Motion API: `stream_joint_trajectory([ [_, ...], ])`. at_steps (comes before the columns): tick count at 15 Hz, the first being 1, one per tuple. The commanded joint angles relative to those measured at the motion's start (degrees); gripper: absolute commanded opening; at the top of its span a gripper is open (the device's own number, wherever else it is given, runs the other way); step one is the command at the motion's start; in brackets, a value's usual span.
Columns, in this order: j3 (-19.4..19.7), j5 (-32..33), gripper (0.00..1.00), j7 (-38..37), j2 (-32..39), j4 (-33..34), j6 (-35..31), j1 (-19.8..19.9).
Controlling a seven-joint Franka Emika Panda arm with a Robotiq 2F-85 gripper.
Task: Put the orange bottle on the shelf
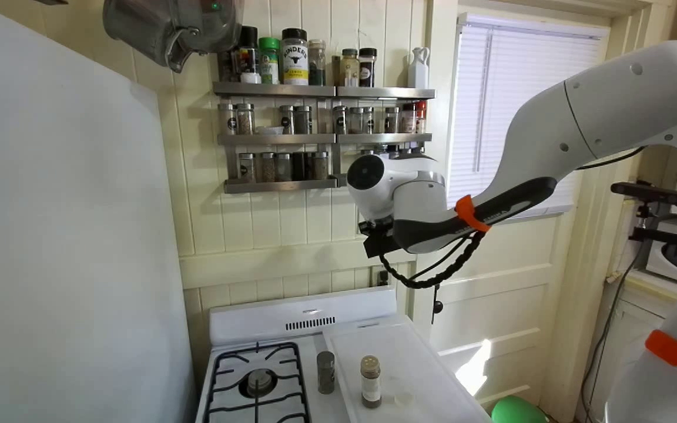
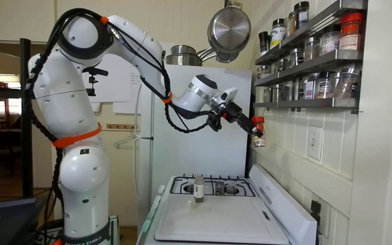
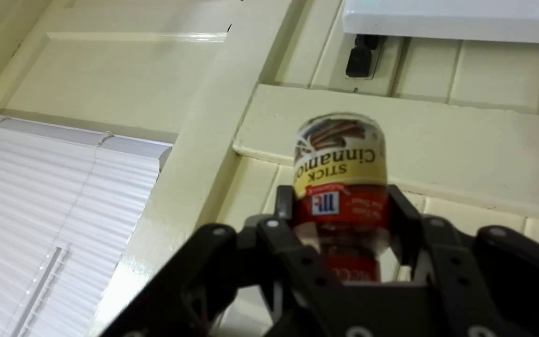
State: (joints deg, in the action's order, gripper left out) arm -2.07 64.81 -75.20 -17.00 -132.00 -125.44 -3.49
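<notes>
Orange bottle held in my pincer, I judge the picking done; raising it to the metal shelf and letting go remain.

The arm arches outward, its pincer slanting down, jaws clamped in a grip.

The metal shelf has three tiers. Along the top stand a black-lidded shaker, a green-lidded shaker just beside it and, near one end, a white bottle. The middle carries small spice jars, a pale dish and, at one end, a red-capped jar. Metal-lidded jars stand along the bottom. Lower down, the white stove carries a black grate, with a dark jar upright just beside it. A tan-lidded shaker stands upright on the stove's flat cover.
</notes>
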Motion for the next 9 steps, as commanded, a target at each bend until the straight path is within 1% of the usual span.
stream_joint_trajectory([
  [1, -0.67, -0.26, 0.49, 0.13, 0.02, 0.0, -0.1, 0.74],
  [7, -0.72, -0.25, 0.49, 0.09, 0.03, -0.07, -0.09, 0.81],
  [8, -0.72, -0.25, 0.24, 0.09, 0.03, -0.07, -0.09, 0.82],
  [9, -0.7, -0.14, 0.24, 0.42, -0.37, 0.06, 0.04, 0.86],
])
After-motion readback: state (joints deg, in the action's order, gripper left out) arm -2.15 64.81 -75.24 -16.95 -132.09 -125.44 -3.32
